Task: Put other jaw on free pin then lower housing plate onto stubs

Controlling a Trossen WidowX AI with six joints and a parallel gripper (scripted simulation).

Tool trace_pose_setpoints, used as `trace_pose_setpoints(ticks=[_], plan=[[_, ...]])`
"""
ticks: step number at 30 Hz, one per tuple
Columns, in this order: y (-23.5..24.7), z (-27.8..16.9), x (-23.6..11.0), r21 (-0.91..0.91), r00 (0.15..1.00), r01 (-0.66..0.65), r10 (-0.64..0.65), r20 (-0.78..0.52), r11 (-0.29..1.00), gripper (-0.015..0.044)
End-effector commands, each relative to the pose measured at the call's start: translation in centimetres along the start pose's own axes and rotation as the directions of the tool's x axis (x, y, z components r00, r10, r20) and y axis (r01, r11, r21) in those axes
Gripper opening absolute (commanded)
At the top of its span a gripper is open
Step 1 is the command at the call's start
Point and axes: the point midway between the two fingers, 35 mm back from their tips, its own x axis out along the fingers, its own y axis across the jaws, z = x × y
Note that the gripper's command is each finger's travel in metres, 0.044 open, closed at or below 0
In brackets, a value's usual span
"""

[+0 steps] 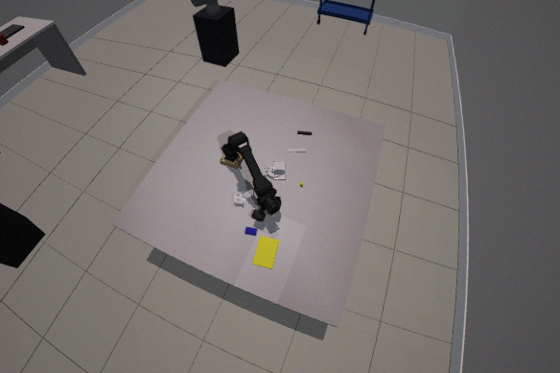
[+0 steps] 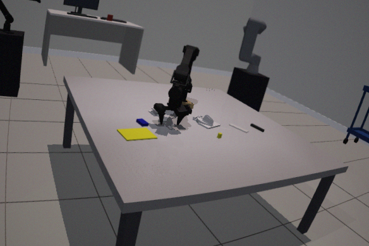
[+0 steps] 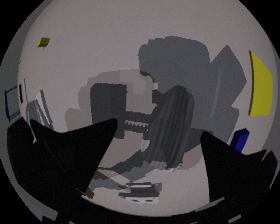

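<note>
My gripper is open and empty, pointing down low over the table. A grey ribbed piece, seemingly the loose jaw, lies in shadow between the fingertips in the wrist view; I cannot tell its exact outline or height. The white base stands beside the gripper, partly behind one finger in the wrist view. Its pins and mounted jaw are too small to tell apart. A small white part with two holes, seemingly the housing plate, lies on the arm's other side, also low in the wrist view.
A blue block and a yellow sheet lie near the gripper. A yellow cube, a white rod and a black rod lie beyond the base.
</note>
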Motion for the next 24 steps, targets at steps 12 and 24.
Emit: trace_pose_setpoints(ticks=[12, 24], plan=[[0.05, -0.15, 0.64, -0.003, 1.000, -0.002, 0.002, -0.009, 1.000, 0.0440], [0.05, -0.15, 0.64, -0.003, 1.000, -0.002, 0.002, -0.009, 1.000, 0.0440]])
